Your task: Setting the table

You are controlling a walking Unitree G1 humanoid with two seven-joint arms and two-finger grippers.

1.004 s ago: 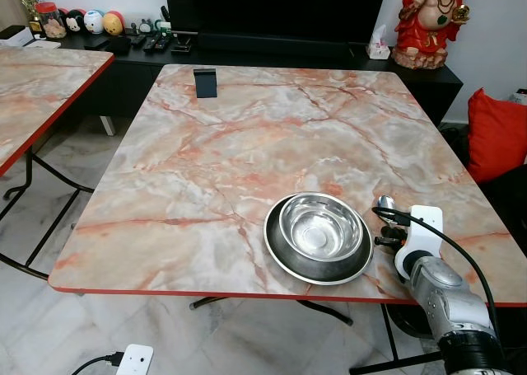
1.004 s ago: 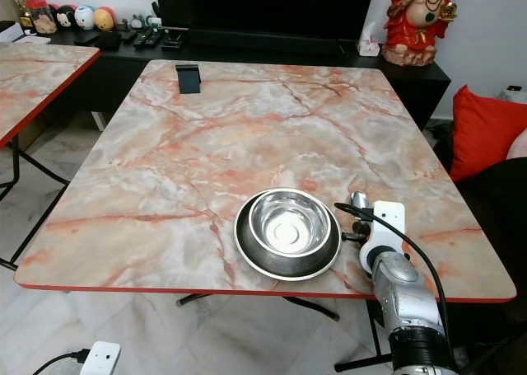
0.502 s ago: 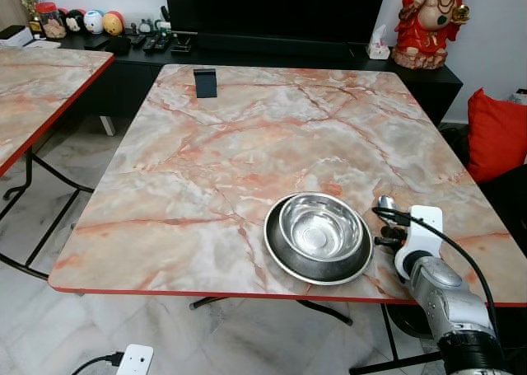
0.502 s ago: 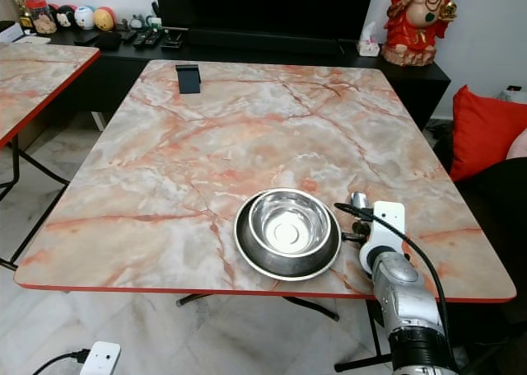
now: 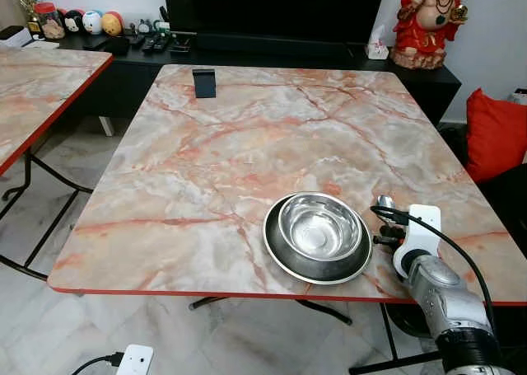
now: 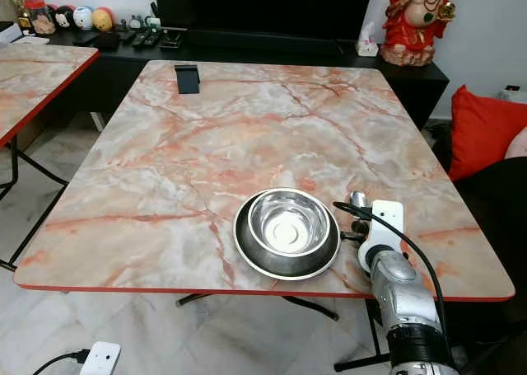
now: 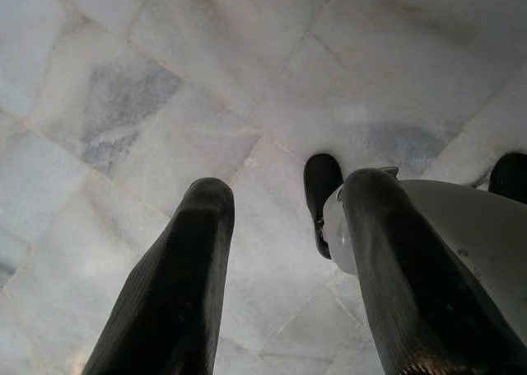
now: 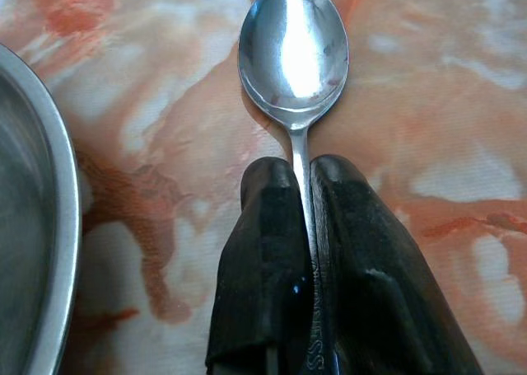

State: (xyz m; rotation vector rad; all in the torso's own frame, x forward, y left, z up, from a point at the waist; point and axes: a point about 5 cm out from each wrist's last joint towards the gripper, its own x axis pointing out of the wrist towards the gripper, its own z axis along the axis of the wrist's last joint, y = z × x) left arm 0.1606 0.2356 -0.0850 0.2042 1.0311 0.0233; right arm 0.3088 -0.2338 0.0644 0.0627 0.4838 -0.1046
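Desk: a rectangular pink-and-orange marble-patterned desk [image 5: 247, 144] with a red edge takes up the middle of the head views.
Bowl and plate: a shiny round steel bowl [image 5: 320, 227] sits inside a shallow round steel plate [image 5: 280, 260], lower right of centre, near the desk's front edge.
Spoon: a polished steel spoon [image 8: 295, 49] lies just to the right of the plate, its bowl against the marble surface and its thin handle running back between the black fingers.
Right end effector: the right end effector [image 8: 303, 185], at the lower right of the head views, is clamped together on the spoon handle.
Left end effector: the left end effector [image 7: 280, 227] points down at pale marble floor tiles [image 7: 165, 78], its two black fingers spread apart and holding nothing.
Far end: a small dark rectangular stand [image 5: 204, 82] stands upright near the desk's upper left corner.
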